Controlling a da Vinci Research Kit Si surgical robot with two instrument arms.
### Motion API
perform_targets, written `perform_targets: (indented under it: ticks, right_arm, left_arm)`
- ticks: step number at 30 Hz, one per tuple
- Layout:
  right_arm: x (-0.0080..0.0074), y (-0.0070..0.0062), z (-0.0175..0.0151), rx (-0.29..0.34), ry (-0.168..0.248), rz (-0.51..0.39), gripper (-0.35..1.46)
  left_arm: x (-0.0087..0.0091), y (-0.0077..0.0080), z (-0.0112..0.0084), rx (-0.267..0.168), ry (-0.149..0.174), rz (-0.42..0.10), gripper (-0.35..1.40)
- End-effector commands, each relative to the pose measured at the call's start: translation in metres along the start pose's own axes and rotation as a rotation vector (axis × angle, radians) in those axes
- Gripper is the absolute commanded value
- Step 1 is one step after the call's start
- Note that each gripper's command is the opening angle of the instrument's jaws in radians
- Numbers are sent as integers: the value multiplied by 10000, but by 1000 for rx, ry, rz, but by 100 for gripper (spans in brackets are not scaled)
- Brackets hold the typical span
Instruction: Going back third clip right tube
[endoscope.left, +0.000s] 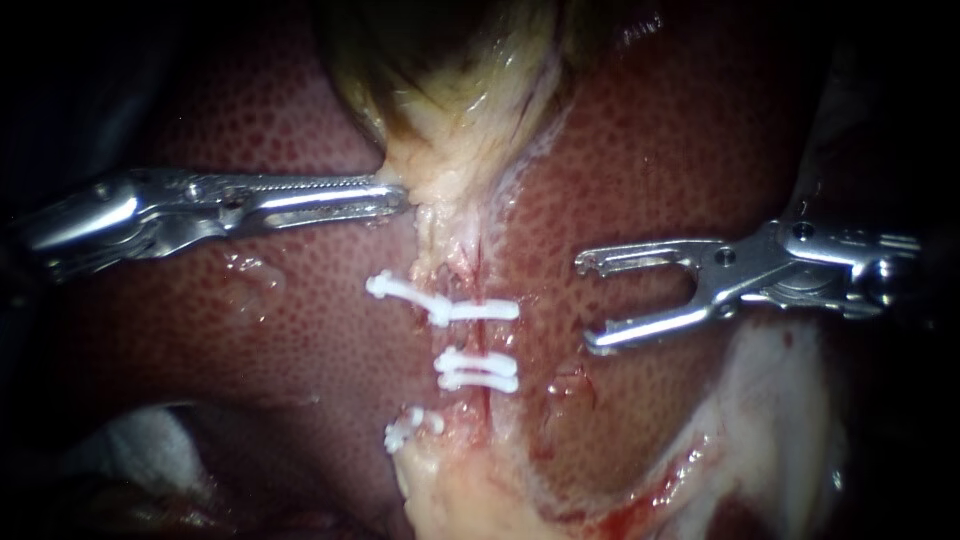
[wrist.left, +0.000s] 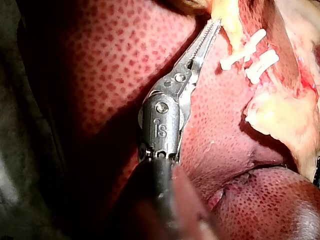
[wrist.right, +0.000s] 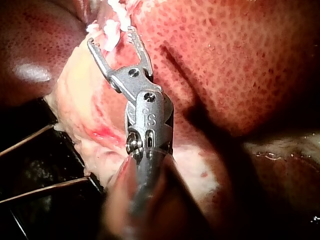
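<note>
No word, label, brand, number or sign can be read on the liver (endoscope.left: 250, 330), the gallbladder (endoscope.left: 450, 80) or the white clips (endoscope.left: 478, 368). In the endoscope view, the left instrument (endoscope.left: 395, 197) at nine o'clock and the right instrument (endoscope.left: 590, 300) at three o'clock show bare metal. Each wrist view shows a small engraved mark on its own instrument's housing (wrist.left: 161, 125).

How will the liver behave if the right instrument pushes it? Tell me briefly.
The liver looks wet and glossy, so probably slippery. Its folded, sagging lobes suggest it would dent, not resist. Thin metal tips of the right instrument might tear its surface.
</note>
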Motion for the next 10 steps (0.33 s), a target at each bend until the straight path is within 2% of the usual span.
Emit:
perform_targets:
  ticks: [1, 10]
  right_arm:
    - [0, 0, 0, 0, 0, 0, 49]
    - [0, 0, 0, 0, 0, 0, 49]
  left_arm:
    - [0, 0, 1, 0, 0, 0, -35]
    - [1, 2, 1, -1, 0, 0, -35]
